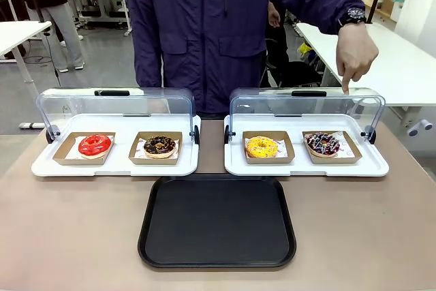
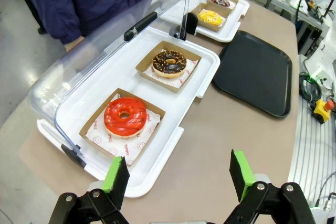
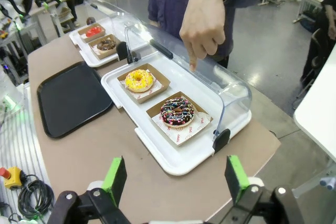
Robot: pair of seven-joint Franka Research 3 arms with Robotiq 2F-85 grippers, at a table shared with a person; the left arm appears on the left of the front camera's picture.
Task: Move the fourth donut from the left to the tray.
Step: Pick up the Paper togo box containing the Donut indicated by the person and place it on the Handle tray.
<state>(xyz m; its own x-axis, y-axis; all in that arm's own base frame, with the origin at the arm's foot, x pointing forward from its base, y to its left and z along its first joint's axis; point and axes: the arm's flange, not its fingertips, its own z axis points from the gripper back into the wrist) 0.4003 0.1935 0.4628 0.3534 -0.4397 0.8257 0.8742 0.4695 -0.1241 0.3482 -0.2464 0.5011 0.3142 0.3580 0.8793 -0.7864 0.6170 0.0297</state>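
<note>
The person's hand (image 1: 355, 52) was seen above the far right of the table (image 1: 68, 236), with the index finger stretched downward and the other fingers curled in; nothing was pinched by it. The fingertip was placed at the top edge of a clear dome lid (image 1: 306, 103), and it could not be told if the lid was really touched. Just below this hand, on the robot's side of the raised lid, the fourth donut (image 1: 323, 144) was found, dark glazed with coloured sprinkles, resting on its brown cardboard holder (image 1: 332, 158) at the right end of a white tray (image 1: 306, 167). Beside it, further from the hand toward the robot's left, a yellow donut (image 1: 261, 146) was kept in its own holder on the same white tray. The black tray (image 1: 216, 221) was laid flat well apart from the hand, lower and to the left of it, nearer to the robot, and nothing was carried on it. From the right wrist view the right gripper (image 3: 176, 174) was shown with its green pads spread wide apart and nothing between them, short of the white tray's near edge. The left gripper (image 2: 178, 170) was also spread wide and held nothing, far from the hand, near a red donut (image 2: 125, 117).
</note>
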